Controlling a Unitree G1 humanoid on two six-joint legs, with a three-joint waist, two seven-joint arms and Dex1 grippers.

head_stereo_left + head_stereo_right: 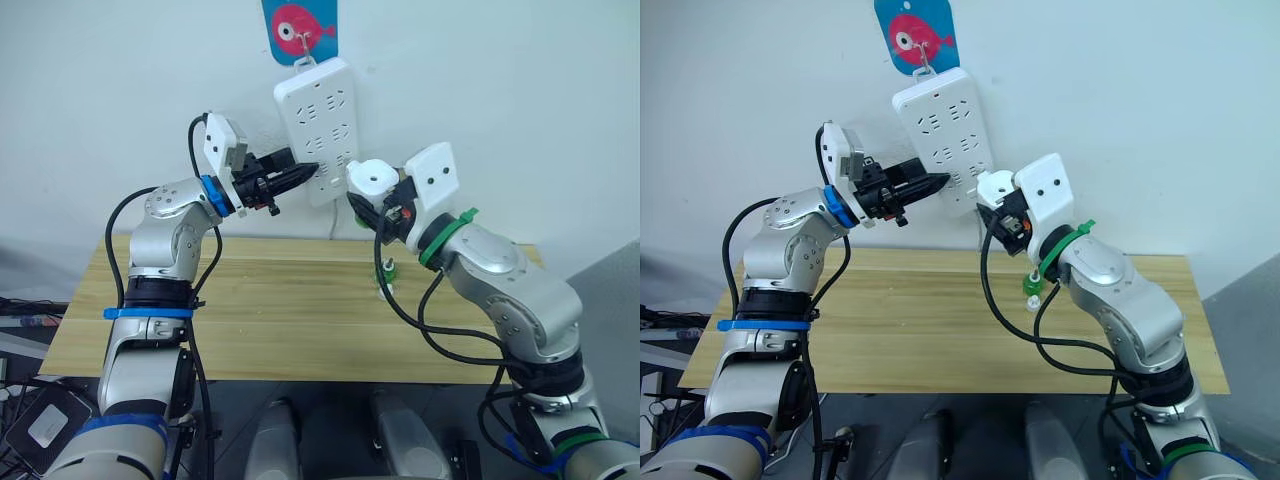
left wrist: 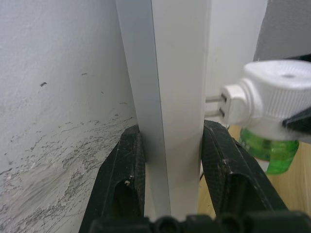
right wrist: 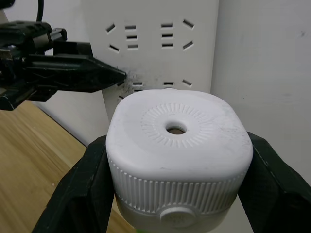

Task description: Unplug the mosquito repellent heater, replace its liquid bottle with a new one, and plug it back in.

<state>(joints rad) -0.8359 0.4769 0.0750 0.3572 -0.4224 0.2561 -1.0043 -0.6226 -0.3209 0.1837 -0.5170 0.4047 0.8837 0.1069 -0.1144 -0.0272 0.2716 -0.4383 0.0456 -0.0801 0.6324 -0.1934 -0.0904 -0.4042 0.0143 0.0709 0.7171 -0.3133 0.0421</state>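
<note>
Right now my left pincer (image 1: 300, 176) clamps the power strip's (image 1: 318, 120) edge, and my right pincer (image 3: 175, 160) grips the heater (image 1: 373, 177) just off its sockets, prongs (image 2: 214, 106) exposed. If I approach crooked, they could miss the slots and swing the hanging strip.

The scene is evenly and brightly lit. Soft shadows are cast on the wall (image 1: 120, 80); no glare is seen.

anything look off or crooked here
The power strip hangs tilted on the wall, steadied at its edge by the left gripper. Dark scuff marks smudge its face around the sockets beside the heater.
</note>
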